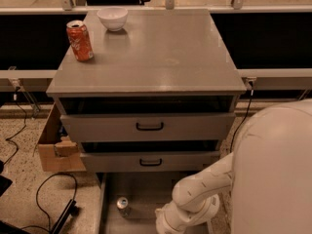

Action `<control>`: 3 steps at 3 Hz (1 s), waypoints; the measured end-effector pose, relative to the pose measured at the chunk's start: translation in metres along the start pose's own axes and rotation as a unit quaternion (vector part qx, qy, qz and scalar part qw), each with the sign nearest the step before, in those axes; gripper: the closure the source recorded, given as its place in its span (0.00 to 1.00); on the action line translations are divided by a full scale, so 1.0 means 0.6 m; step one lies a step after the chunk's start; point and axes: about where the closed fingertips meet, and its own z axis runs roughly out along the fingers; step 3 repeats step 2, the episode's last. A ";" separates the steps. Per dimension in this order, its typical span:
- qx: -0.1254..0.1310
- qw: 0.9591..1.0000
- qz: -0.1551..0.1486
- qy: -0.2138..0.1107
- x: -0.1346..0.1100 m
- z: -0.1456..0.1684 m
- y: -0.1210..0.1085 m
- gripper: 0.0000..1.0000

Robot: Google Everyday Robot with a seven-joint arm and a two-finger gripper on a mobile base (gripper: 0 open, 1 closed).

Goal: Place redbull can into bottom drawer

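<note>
The redbull can (122,205) stands upright on the floor of the open bottom drawer (146,189), near its left wall; its shiny top shows. My gripper (161,226) is low at the picture's bottom edge, over the drawer's front part, to the right of the can and apart from it. It is mostly cut off by the edge. The white arm (204,189) reaches in from the right.
Two upper drawers with black handles (149,126) are slightly open above. On the cabinet top stand an orange-red soda can (80,41) and a white bowl (112,18). A cardboard box (54,147) and cables (44,199) lie on the floor at left. My white body (278,174) fills the right.
</note>
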 end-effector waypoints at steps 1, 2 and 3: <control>0.045 0.996 0.064 0.034 0.032 -0.062 0.041 0.00; 0.131 0.983 0.118 0.052 0.043 -0.115 0.042 0.00; 0.131 0.983 0.118 0.052 0.043 -0.115 0.042 0.00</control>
